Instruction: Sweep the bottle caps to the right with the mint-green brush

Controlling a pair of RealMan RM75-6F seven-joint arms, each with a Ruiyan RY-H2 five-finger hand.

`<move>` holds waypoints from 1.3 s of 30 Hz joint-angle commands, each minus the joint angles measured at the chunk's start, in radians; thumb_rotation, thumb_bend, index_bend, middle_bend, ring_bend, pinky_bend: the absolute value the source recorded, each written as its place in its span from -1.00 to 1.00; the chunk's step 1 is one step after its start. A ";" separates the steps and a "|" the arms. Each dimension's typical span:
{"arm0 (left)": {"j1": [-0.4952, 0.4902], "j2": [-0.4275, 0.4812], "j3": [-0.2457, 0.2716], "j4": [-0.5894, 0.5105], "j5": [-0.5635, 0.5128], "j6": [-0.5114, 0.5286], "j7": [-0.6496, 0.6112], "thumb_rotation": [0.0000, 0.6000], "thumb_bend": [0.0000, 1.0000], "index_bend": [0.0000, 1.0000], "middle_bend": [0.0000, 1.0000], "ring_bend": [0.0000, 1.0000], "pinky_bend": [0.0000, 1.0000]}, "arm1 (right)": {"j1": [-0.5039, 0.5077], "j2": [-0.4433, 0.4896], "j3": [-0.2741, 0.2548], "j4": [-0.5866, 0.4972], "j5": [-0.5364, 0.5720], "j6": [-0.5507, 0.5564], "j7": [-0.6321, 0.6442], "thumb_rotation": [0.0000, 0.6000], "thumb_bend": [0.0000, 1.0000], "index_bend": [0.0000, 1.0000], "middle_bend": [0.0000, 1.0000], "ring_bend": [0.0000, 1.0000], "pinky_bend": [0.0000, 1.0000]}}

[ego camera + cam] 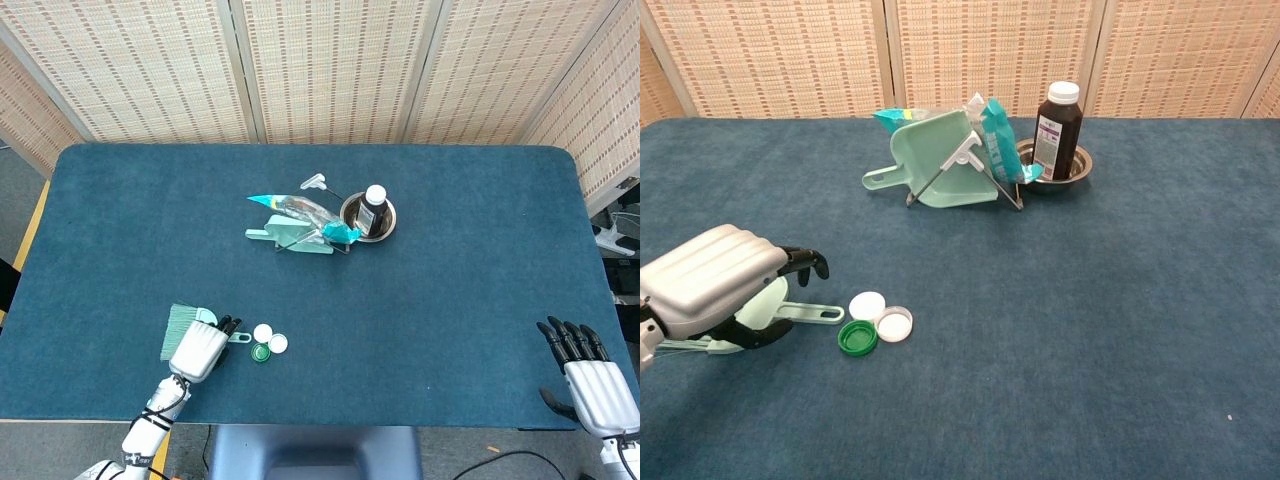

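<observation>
**Left hand over the brush, caps just beside it**

Left hand [715, 285] sits low at the near-left of the table [450, 300], draped over the head of the mint-green brush [800, 312]. Fingers curl down around the brush body, but can't tell if it's actually gripped or just covered. In head view the bristles poke out to the left of the hand [200, 350]; in chest view the handle sticks out to the right, pointing at the caps.

Just right of the handle tip: three bottle caps in a tight cluster — white cap [867, 304], green cap [857, 337] nearer the table edge, and a second white cap [893, 324] lying open side up. All three are touching or nearly so.

Mid-table, further back: mint-green dustpan [940, 160] leaning on a wire stand, teal packet [995, 140] behind it. Right of that, dark bottle [1058, 130] w/ white lid standing upright in a metal dish [1078, 165].

Far right, near edge: right hand [590, 385], seen in head view only, fingers spread & straight, holding nothing, well apart from everything.
</observation>
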State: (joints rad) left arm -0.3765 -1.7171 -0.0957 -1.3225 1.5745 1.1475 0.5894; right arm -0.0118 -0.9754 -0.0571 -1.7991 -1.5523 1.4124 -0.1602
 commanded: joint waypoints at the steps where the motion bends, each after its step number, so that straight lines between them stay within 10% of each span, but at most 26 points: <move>1: -0.012 -0.015 0.004 0.013 -0.010 -0.004 0.027 1.00 -0.34 -0.43 -0.29 0.43 0.63 | 0.000 0.003 0.000 0.000 0.000 0.002 0.006 1.00 -0.58 -1.00 -1.00 -1.00 -1.00; 28: -0.055 -0.092 0.045 0.147 -0.037 0.036 0.158 1.00 -0.35 -0.03 0.12 0.46 0.65 | -0.005 0.020 -0.011 0.000 -0.020 0.018 0.038 1.00 -0.58 -1.00 -1.00 -1.00 -1.00; 39: -0.070 -0.113 0.070 0.250 0.140 0.289 -0.285 1.00 0.37 0.50 0.69 0.59 0.79 | -0.003 0.019 -0.012 0.000 -0.020 0.013 0.037 1.00 -0.58 -1.00 -1.00 -1.00 -1.00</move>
State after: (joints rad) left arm -0.4388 -1.8233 -0.0350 -1.1237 1.6389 1.3245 0.5042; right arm -0.0148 -0.9568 -0.0697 -1.7992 -1.5721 1.4253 -0.1236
